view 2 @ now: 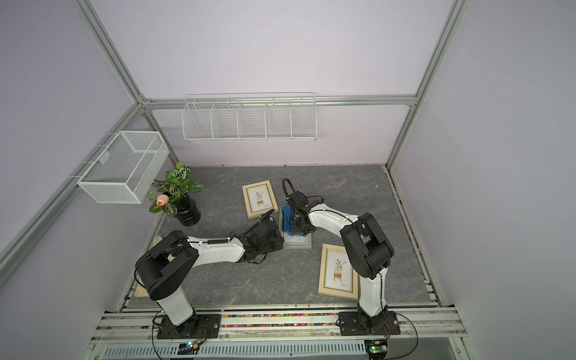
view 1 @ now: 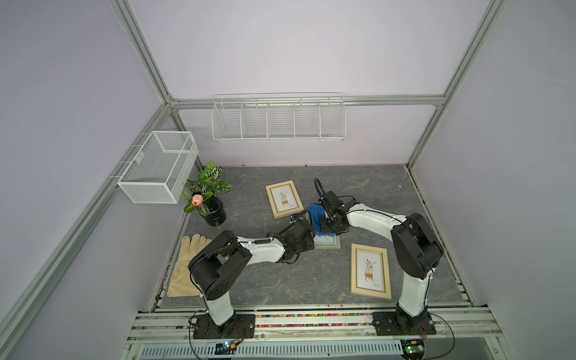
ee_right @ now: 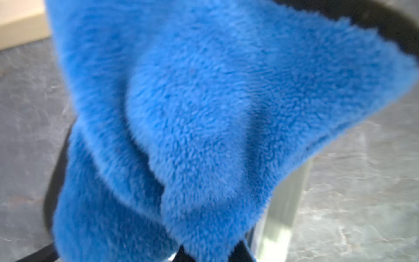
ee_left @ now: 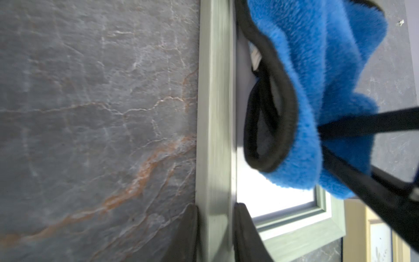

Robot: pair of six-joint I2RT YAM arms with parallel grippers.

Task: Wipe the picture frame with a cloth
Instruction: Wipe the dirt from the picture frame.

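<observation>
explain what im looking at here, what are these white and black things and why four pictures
These are two robot arms bolted to a rail, each ending in a two-fingered gripper. Two pictures look down on the whole table from overhead; the other two come from cameras on the arms' wrists. On the table lie two wooden frames, a grey-green frame, a beige glove and a potted plant. The left gripper clamps one side of the grey-green frame. The right gripper pinches a blue cloth over that frame's glass.
</observation>
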